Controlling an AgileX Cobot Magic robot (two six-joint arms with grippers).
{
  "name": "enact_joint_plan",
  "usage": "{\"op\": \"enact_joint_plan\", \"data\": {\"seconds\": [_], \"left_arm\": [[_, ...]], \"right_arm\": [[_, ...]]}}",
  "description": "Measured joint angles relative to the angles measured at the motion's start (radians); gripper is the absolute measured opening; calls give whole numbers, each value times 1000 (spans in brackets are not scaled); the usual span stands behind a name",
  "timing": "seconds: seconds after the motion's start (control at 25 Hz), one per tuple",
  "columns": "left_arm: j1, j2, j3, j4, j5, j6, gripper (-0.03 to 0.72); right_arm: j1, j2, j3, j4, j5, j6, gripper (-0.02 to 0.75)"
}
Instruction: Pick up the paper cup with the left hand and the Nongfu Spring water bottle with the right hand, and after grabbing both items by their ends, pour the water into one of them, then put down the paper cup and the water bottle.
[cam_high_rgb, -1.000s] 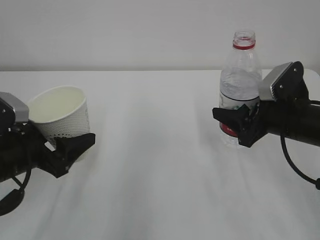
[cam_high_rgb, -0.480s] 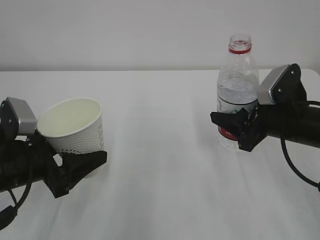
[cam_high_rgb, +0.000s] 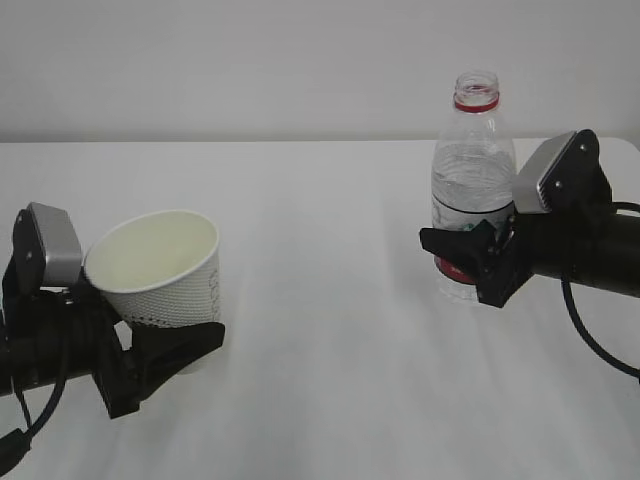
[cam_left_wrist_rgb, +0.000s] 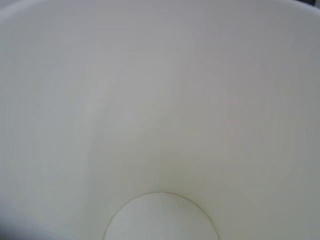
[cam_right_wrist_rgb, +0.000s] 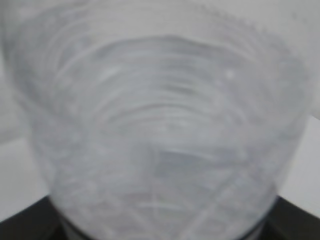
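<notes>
Soft even light, faint shadows, both wrist views blurred, exterior view sharp

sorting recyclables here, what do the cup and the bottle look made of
The paper cup: likely paper, matte white with a dotted embossed wall and a plain cream inside. The Nongfu Spring water bottle: clear, thin, ribbed plastic by its see-through glossy wall, with a red neck ring.

Exterior view: raised, looking down across the table (cam_high_rgb: 330, 330), facing the rear wall (cam_high_rgb: 250, 60). Left wrist view: pressed close, looking into the paper cup (cam_left_wrist_rgb: 160, 125). Right wrist view: pressed close against the water bottle (cam_right_wrist_rgb: 160, 135). Each wrist view shares its object with the exterior view.
</notes>
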Motion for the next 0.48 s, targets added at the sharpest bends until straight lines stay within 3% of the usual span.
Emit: {"op": "enact_joint_plan", "data": {"seconds": [0.48], "left_arm": [[-109, 3, -64, -16, 0, 0, 555]], "right_arm": [[0, -2, 0, -18, 0, 1, 491]]}}
